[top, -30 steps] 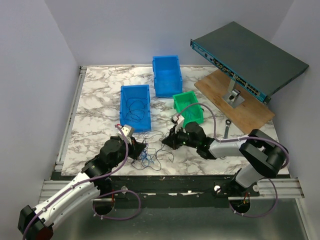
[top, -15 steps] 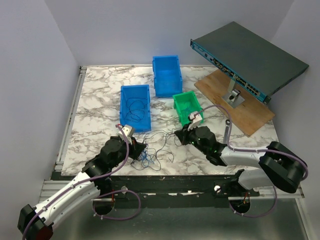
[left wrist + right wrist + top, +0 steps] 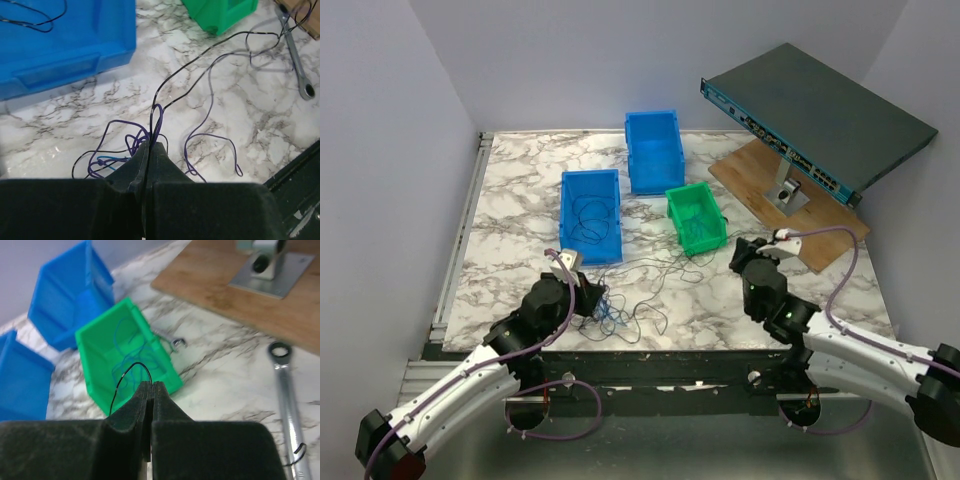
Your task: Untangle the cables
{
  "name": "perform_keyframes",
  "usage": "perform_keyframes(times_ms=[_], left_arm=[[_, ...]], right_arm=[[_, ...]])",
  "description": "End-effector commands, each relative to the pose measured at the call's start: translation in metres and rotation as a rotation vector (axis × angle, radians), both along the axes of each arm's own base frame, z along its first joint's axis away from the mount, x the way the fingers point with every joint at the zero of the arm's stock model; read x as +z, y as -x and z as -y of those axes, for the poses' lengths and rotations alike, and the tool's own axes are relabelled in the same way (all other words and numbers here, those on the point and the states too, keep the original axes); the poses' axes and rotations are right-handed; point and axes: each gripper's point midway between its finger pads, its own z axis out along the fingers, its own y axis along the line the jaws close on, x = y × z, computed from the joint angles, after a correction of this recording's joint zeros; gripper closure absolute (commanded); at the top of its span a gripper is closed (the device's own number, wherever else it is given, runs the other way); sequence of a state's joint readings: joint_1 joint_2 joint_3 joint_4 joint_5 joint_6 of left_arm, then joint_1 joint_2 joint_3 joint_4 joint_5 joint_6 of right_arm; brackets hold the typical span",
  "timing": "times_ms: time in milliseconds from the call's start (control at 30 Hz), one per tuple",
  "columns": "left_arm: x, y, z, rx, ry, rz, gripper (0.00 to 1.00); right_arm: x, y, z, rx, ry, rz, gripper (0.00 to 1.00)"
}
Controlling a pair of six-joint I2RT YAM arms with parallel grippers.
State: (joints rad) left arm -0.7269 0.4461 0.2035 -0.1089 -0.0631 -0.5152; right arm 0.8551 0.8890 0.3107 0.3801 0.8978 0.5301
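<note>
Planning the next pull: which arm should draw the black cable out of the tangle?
Right, probably: the right claw grips the black cable clear of the tangle, which the left claw pins.

Thin blue and black cables, curly tangle on marble tabletop, one black length drawn out rightward

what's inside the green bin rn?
Thin blue cable loops lie inside the green bin. The right pincer, shut on a black cable arcing across the view, covers part of the bin's near edge, so that spot cannot be seen.
</note>
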Motion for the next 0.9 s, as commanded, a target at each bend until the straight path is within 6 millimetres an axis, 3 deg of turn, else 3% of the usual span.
perform_keyframes(times_ms=[0,200,500,633,733,767,800,867], left_arm=[[0.001,-0.014,-0.031,0.222,-0.001,-0.021,1.0],[-0.002,-0.018,-0.052,0.369,0.02,-0.044,1.0],[-0.005,-0.017,-0.041,0.307,-0.011,-0.062,1.0],[-0.007,-0.018,-0.044,0.324,-0.026,-0.081,1.0],[-0.009,-0.018,-0.045,0.336,-0.044,-0.095,1.0],[-0.009,-0.019,-0.045,0.336,-0.046,-0.097,0.97],[-0.01,-0.019,-0.044,0.332,-0.05,-0.101,0.88],[-0.009,-0.018,-0.04,0.306,-0.049,-0.097,0.55]], right_arm=[[0.027,0.014,0.067,-0.328,0.027,-0.014,0.99],[0.069,0.037,0.104,-0.433,-0.045,0.043,0.99],[0.116,0.053,0.118,-0.405,-0.183,0.117,0.99],[0.155,0.063,0.131,-0.409,-0.262,0.178,0.99],[0.196,0.064,0.129,-0.352,-0.27,0.236,0.99],[0.209,0.063,0.126,-0.322,-0.264,0.251,0.99],[0.22,0.061,0.118,-0.276,-0.249,0.259,0.99],[0.246,0.055,0.092,-0.126,-0.197,0.291,0.99]])
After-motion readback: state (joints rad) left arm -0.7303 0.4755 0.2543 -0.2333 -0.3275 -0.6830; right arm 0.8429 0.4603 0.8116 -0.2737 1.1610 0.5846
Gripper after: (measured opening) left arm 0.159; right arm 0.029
